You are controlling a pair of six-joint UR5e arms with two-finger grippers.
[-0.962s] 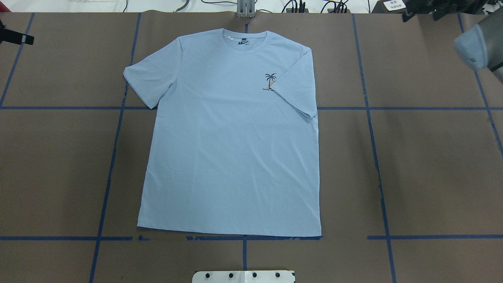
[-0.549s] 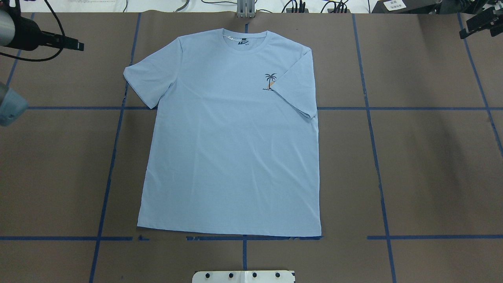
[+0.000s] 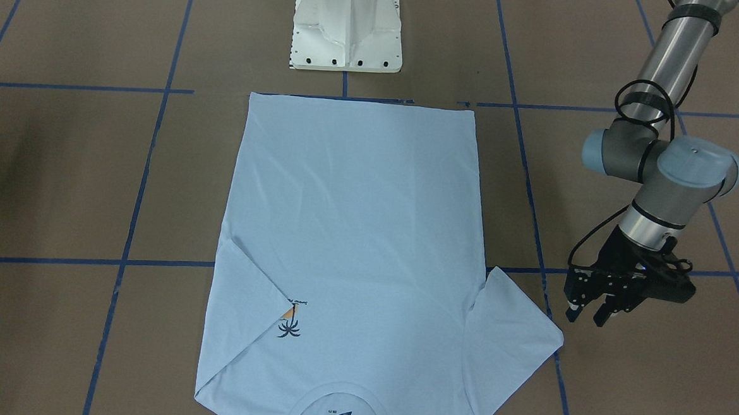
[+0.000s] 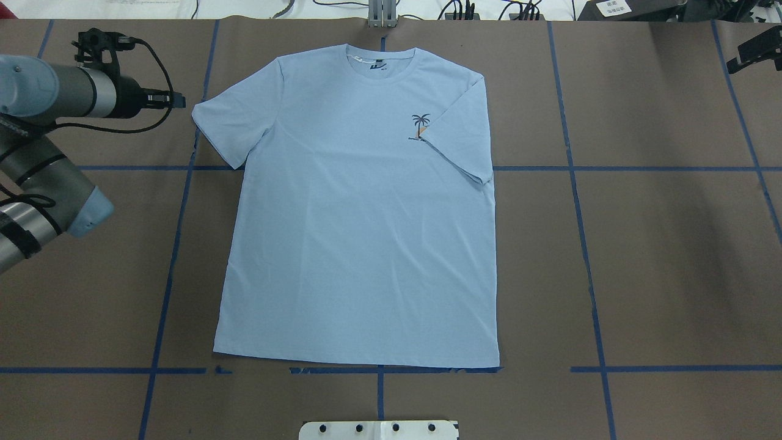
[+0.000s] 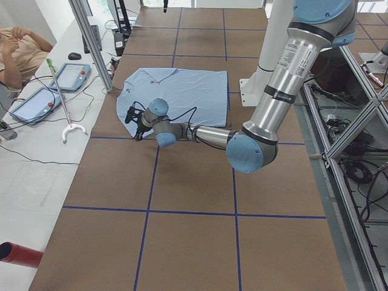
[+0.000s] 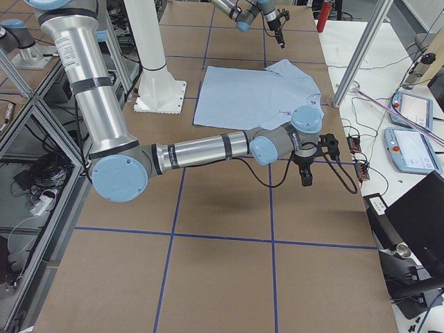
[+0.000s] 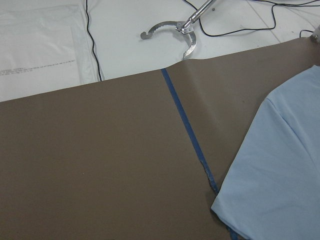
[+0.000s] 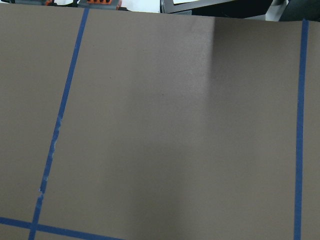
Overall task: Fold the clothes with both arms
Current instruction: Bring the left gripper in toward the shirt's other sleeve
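Note:
The pale blue T-shirt (image 4: 360, 232) lies flat, front up, collar at the far edge. The sleeve on the robot's right is folded in over the chest and partly covers the palm-tree print (image 4: 420, 126). The other sleeve (image 4: 229, 125) lies spread out. My left gripper (image 3: 586, 315) is open and empty, just outside that spread sleeve (image 3: 515, 329); it also shows in the overhead view (image 4: 179, 99). My right gripper (image 4: 756, 56) is at the far right edge, well away from the shirt; its jaws are open. The left wrist view shows the sleeve edge (image 7: 280, 170).
The brown table cover (image 4: 660, 263) carries a grid of blue tape lines (image 4: 577, 183). The white pedestal base (image 3: 347, 26) stands just past the shirt's hem. A side table with tablets (image 5: 36, 103), a metal claw tool (image 7: 177, 32) and a seated person (image 5: 18, 45) lie beyond the collar end.
My left arm has swung in from the left edge, bringing its gripper close to the spread sleeve. My right gripper has stayed near the far right corner. The shirt has not moved.

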